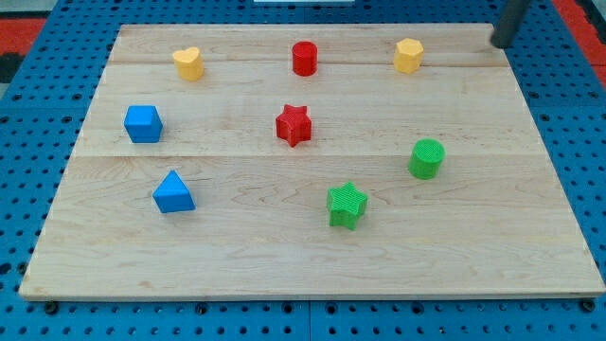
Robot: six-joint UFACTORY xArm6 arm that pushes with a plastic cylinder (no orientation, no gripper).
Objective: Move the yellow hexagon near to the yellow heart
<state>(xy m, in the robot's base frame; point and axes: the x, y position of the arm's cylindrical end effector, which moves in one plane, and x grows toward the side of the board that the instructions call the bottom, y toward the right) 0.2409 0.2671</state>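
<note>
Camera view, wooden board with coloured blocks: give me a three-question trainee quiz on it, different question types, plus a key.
1. True or false: my tip touches the yellow hexagon block.
2. Which block stands between the yellow hexagon block and the yellow heart block? A) red cylinder block B) green star block C) blue cube block
3. Fill in: the red star block lies toward the view's ____ from the red cylinder block.

Key: 1 false, it is apart, at the view's right; 2 A; 3 bottom.
</note>
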